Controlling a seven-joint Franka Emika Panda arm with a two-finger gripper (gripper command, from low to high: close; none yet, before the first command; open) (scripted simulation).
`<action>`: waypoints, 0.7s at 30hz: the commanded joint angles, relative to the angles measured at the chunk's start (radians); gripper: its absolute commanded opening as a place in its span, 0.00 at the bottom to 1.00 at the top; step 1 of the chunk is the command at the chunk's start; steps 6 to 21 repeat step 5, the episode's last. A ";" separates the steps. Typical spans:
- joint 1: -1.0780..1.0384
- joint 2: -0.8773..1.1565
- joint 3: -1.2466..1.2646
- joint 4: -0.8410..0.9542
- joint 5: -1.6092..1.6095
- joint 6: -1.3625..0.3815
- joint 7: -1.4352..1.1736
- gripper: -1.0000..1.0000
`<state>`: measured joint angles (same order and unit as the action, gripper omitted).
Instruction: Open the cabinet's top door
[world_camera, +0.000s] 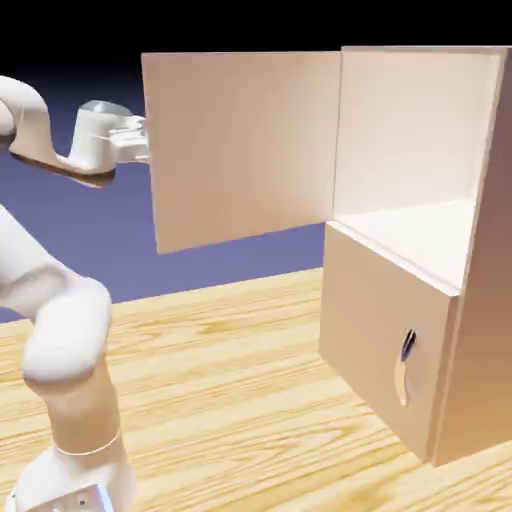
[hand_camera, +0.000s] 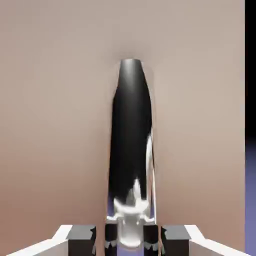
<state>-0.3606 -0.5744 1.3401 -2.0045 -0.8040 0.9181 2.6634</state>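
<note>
- Top door swung wide open, left of the cabinet, hinged at its opening's left edge
- Pincer closed on the door's handle, 2 tips astride it
- Lower door shut
- Cabinet stands at the bench's right edge in the exterior view

And there's the cabinet on the table, at the exterior view's right, its top door reaching out toward the arm at left!
</note>
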 joint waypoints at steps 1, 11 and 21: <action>-0.036 -0.002 0.030 0.022 0.007 -0.013 -0.003 0.00; -0.160 -0.025 0.125 0.097 0.033 -0.049 -0.020 0.00; -0.160 -0.025 0.125 0.097 0.033 -0.049 -0.020 0.00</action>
